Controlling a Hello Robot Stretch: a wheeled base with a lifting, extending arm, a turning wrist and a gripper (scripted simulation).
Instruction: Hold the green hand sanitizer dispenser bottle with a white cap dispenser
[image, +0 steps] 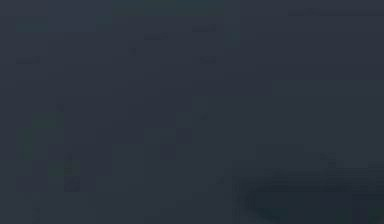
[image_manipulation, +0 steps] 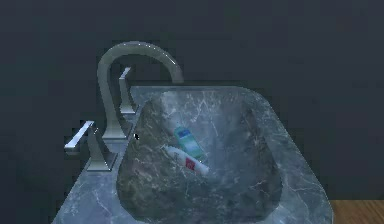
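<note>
A blue-green blob (image_manipulation: 186, 139), possibly the bottle, is lying in the marble sink (image_manipulation: 285, 165) mid-frame, the grasp seemingly not yet begun; I cannot tell the claw's state.

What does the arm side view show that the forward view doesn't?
Arm side view alone: a marbled sink, a curved tap, a handle, and in the basin a small teal thing and a white-and-red one, lying close together; also a corner of wood floor. Forward view alone: a faint dark shape low at its right, too dim to name. Both: a dark wall.
</note>
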